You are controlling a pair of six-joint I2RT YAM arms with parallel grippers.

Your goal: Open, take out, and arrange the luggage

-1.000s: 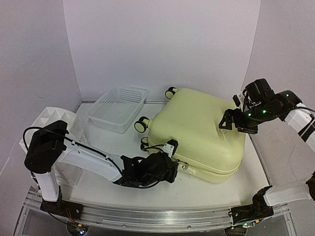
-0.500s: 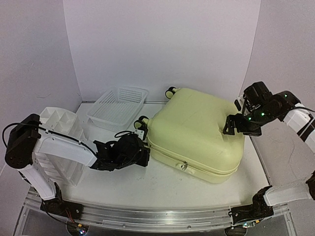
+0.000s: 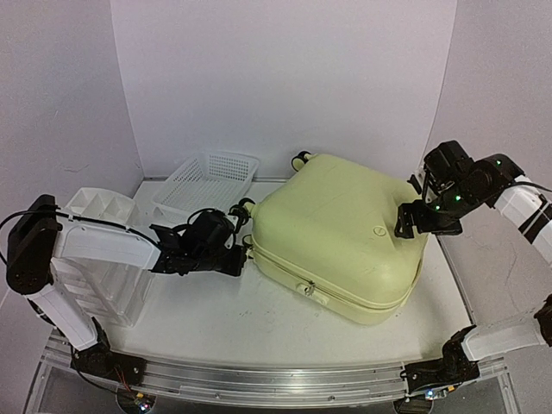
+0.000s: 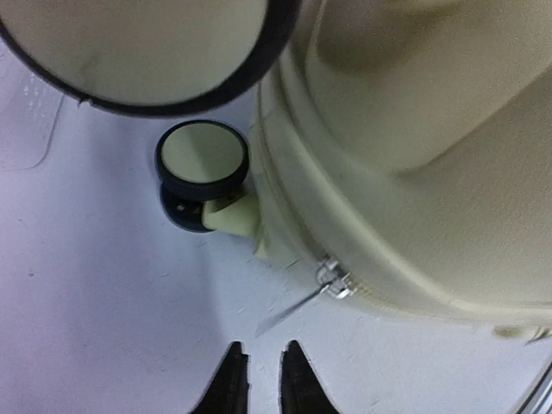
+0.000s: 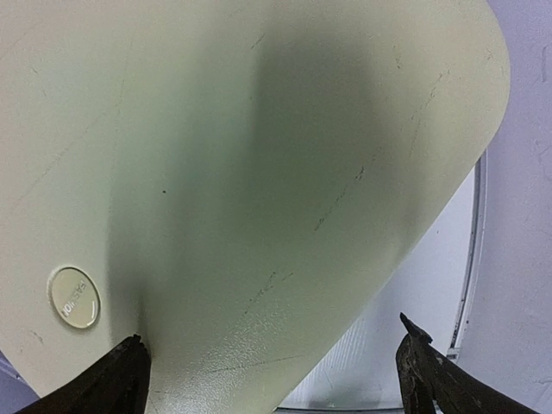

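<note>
The luggage (image 3: pixel 336 233) is a pale yellow hard-shell suitcase lying flat, its wheels toward the basket. My left gripper (image 3: pixel 243 256) sits low at its near-left corner, beside a caster wheel (image 4: pixel 203 159). In the left wrist view the left gripper (image 4: pixel 263 379) shows a narrow gap with nothing in it. A zipper pull (image 4: pixel 332 280) hangs free on the seam just ahead of the tips. A second slider (image 3: pixel 304 291) sits on the front seam. My right gripper (image 3: pixel 412 222) stands wide open over the suitcase's right corner (image 5: pixel 241 155). One finger (image 5: pixel 112 379) touches the shell; the other is clear of it.
A white mesh basket (image 3: pixel 207 185) stands at the back left, close to the wheels. A white drawer organizer (image 3: pixel 99 233) stands at the left edge, under my left arm. White walls close in on three sides.
My left gripper has slid left along the front seam to the wheel corner and its jaws have parted slightly. The suitcase has shifted a little to the left. The right gripper has barely moved.
</note>
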